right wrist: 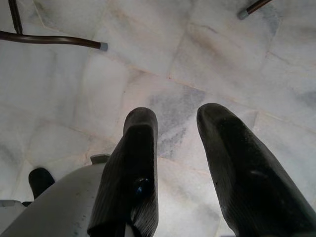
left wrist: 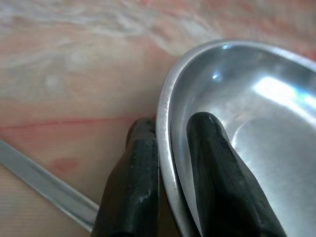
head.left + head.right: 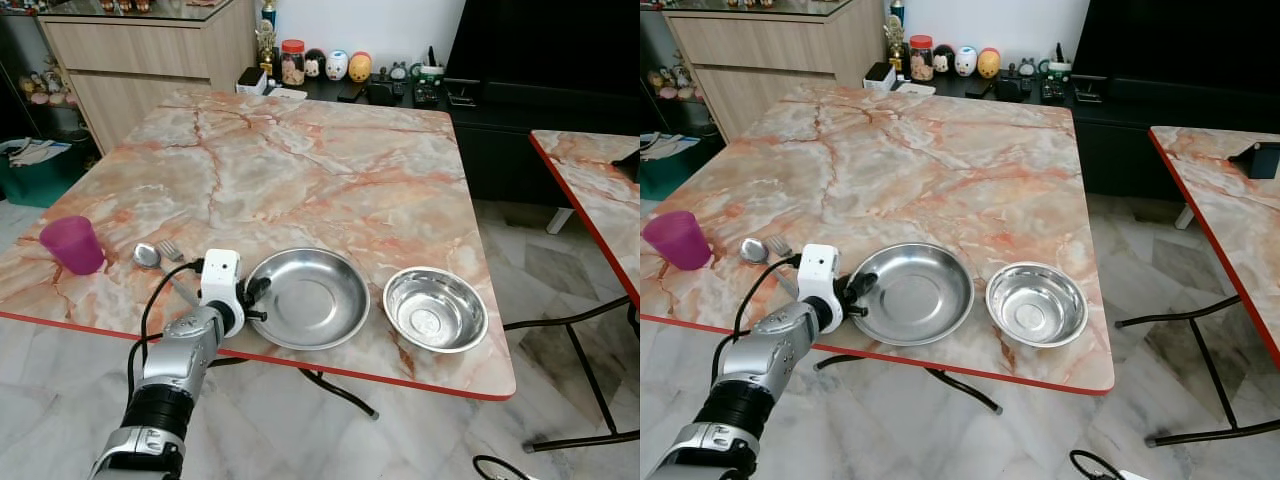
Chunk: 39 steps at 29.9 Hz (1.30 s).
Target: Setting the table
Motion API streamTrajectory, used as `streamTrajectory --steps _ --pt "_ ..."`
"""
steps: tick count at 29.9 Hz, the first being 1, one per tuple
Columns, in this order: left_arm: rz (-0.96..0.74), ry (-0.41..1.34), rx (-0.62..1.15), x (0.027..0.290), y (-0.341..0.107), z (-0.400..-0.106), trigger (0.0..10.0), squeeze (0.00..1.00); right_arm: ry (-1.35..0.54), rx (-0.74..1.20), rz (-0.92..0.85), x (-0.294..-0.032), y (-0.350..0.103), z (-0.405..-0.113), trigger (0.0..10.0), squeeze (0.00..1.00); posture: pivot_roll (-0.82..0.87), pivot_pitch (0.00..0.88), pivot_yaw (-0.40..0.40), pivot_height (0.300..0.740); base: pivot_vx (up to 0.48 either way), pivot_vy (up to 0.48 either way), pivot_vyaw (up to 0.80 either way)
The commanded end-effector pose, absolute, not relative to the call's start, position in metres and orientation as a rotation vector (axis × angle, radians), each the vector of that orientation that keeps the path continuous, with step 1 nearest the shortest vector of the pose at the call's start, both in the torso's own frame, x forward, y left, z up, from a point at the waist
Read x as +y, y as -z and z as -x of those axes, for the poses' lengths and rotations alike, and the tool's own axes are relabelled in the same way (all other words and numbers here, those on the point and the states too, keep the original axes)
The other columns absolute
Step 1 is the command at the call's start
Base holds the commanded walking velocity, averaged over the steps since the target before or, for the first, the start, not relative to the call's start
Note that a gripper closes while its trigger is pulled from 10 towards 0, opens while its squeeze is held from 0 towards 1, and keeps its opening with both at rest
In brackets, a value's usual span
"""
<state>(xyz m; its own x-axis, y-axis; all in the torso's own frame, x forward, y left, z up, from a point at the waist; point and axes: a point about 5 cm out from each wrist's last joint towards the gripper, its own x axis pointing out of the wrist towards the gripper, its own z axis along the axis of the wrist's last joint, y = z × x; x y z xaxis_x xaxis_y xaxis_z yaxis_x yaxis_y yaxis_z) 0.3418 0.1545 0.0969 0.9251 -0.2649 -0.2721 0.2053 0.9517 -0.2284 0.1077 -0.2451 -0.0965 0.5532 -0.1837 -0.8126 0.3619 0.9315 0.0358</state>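
— On the near edge of the marble table (image 3: pixel 300 150), which step is being carried out?

— The steel plate (image 3: pixel 308 297) is being gripped at its left rim by the left gripper (image 3: pixel 257 296). As shown in the left wrist view, the rim is being pinched between the two fingers (image 2: pixel 131 197), one outside the plate and one inside it, so the pincer is narrow and closed on the plate.

— Where are the other table things lying?

— A steel bowl (image 3: pixel 436 309) is sitting just to the right of the plate, near the front edge. A spoon (image 3: pixel 148 256) and a fork (image 3: pixel 170 250) are lying to the left of the arm, and a purple cup (image 3: pixel 72 244) is standing farther left.

— And the right gripper (image 1: pixel 187 173)?

— It is being held idle over the floor, its fingers parted with nothing between them.

— What is being called for next?

— Judging by the grip, the plate is probably being positioned for a place setting. A steady slide or a low lift is being called for, since a thin rim pinch may be slipping and the bowl is close on the right.
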Motion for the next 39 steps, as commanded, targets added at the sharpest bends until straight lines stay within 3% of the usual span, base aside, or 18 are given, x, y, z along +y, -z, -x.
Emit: streamTrajectory --steps 1,6,24,30,39 --pt "0.244 0.216 0.276 0.158 -0.101 -0.342 10.0 0.00 0.319 0.942 -0.195 -0.249 0.096 -0.107 10.0 0.00 0.11 0.000 -0.078 0.715 0.000 0.000 0.00" --pt "0.402 0.156 0.231 0.167 -0.107 -0.344 10.0 0.00 0.319 0.942 -0.193 -0.249 0.096 -0.107 10.0 0.00 0.11 0.000 -0.078 0.715 0.000 0.000 0.00" --pt "0.675 -0.003 0.022 0.191 -0.129 -0.346 10.0 0.00 0.319 0.941 -0.181 -0.251 0.095 -0.107 10.0 0.00 0.11 0.000 -0.089 0.715 0.000 0.000 0.00" --pt "0.598 0.066 -0.191 0.180 -0.167 -0.343 10.0 0.00 0.331 0.934 -0.176 -0.253 0.095 -0.107 10.0 0.00 0.10 0.000 -0.094 0.715 0.000 0.000 0.00" --pt "0.433 0.126 -0.243 0.170 -0.182 -0.329 10.0 0.00 0.339 0.933 -0.176 -0.253 0.095 -0.106 10.0 0.00 0.09 0.000 -0.092 0.715 0.000 0.000 0.00"
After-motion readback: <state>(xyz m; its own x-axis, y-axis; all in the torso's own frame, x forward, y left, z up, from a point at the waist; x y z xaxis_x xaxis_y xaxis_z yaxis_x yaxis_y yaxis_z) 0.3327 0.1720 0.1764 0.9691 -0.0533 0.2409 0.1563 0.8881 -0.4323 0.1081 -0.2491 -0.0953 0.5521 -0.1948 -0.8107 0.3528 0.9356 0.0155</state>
